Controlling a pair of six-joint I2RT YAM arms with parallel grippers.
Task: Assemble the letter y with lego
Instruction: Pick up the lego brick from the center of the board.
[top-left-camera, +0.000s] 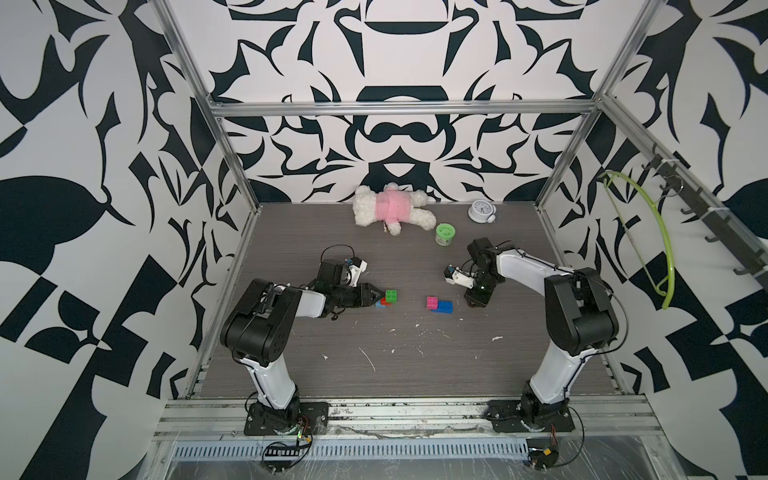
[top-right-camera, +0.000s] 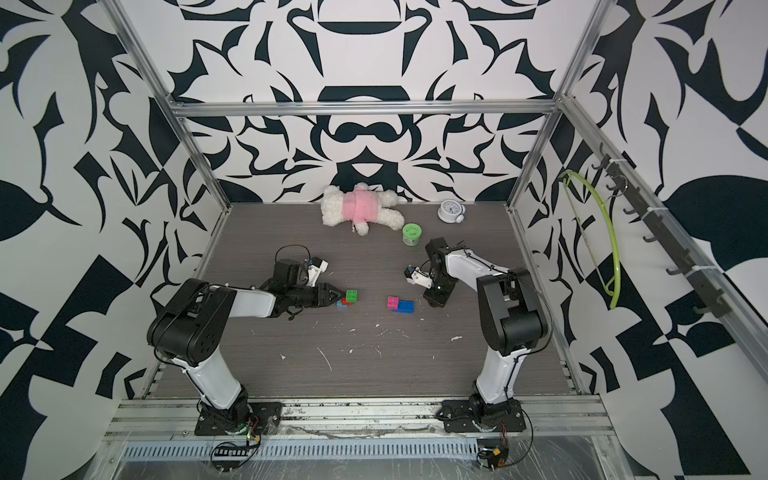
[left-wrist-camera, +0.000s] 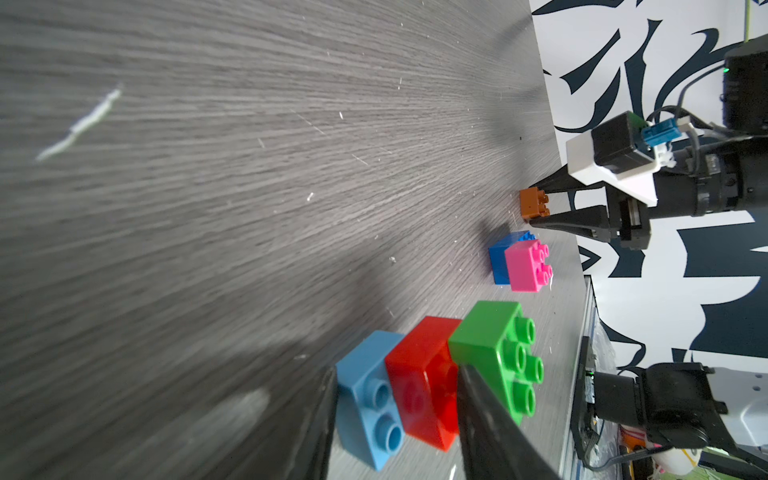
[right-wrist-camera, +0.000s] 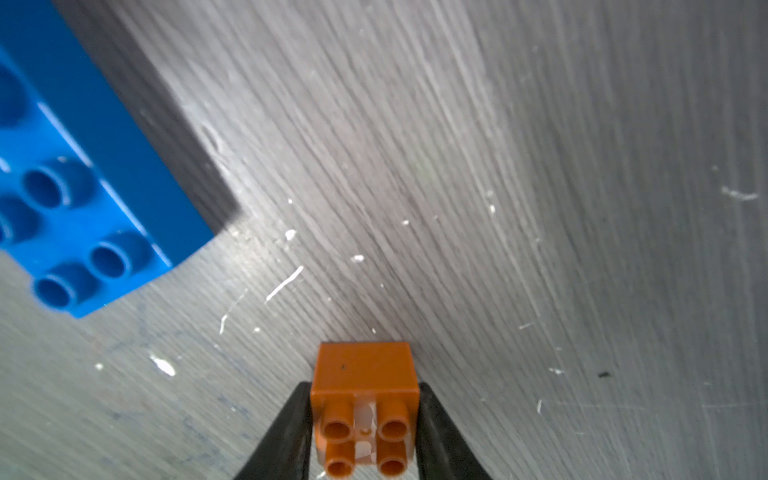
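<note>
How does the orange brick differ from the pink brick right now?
The orange brick is held in the right gripper; the pink brick is ungripped. The orange brick touches no other brick; the pink brick touches the dark blue brick. Both are small, square, four-stud bricks.

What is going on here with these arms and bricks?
The robot is building with studded plastic bricks. The left pincer is closed on a joined row of light blue, red and green square bricks on the grey table. The right pincer holds an orange square brick. Between them, a pink square brick sits at one end of a longer dark blue brick. These groups are not yet joined.
</note>
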